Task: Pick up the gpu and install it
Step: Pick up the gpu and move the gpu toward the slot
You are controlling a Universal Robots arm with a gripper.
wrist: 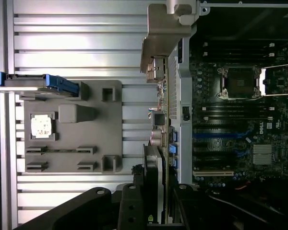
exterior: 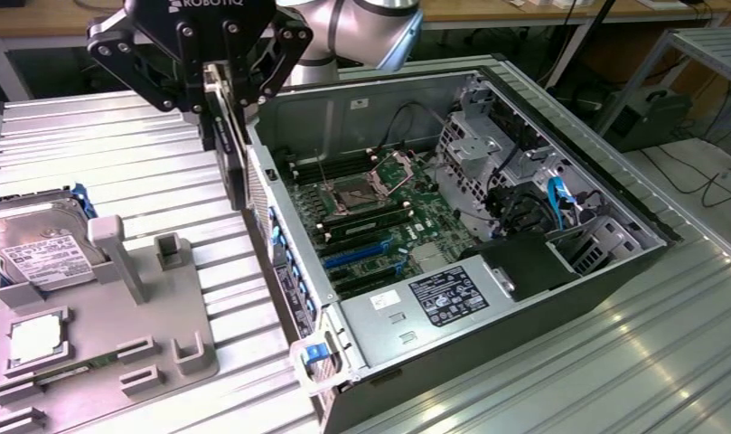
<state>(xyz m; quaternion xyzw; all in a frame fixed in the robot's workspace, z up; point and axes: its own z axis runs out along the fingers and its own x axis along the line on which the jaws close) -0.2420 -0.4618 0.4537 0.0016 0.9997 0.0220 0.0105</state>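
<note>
Now, the gripper (exterior: 229, 101) is clamped on the gpu (exterior: 232, 163), its fingers pinching the card's upper edge from both sides; the card hangs on edge, clear of every surface, with its length running downward in the exterior view. It sits just beside the open computer case (exterior: 606, 262), along the case wall that faces the grey fixture (exterior: 173, 357), and slightly to the fixture side of that wall rather than over the case's inside. From the wrist view the card is seen edge-on, parallel to that same wall; its silver bracket (wrist: 161, 43) is at the end farthest from the fingers.

Inside the case lies the motherboard (exterior: 365, 221), with an opened processor socket (exterior: 347, 194) and blue expansion slots (exterior: 355, 258); a labelled power supply (exterior: 444, 298) fills the case's near corner. Beside the case, on the slotted metal table (exterior: 136, 181), the fixture holds a hard drive (exterior: 33, 249) with a white label and a small square silver chip (exterior: 33, 339); both are well apart from the gripper.
</note>
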